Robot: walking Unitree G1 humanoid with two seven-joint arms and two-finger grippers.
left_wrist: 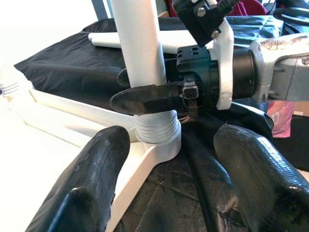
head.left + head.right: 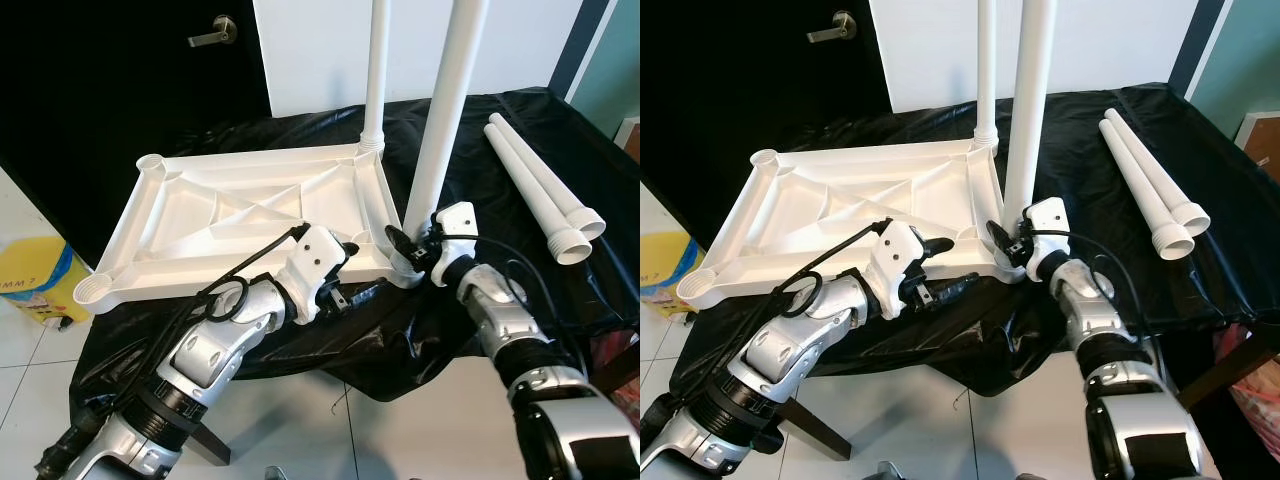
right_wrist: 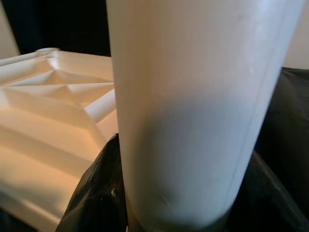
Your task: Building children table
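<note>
The white plastic tabletop lies upside down on a black cloth. One white leg stands in its far right corner socket. A second leg stands upright in the near right corner socket, and my right gripper is shut on it just above the threaded base; the leg sits between its fingers. My left gripper is open at the tabletop's near edge, its fingers spread either side of that socket without touching the leg. Two loose legs lie at the right.
The black cloth covers a low work table whose near edge drops to white floor tiles. A yellow bag stands on the floor at the left. A dark door with a lever handle is behind.
</note>
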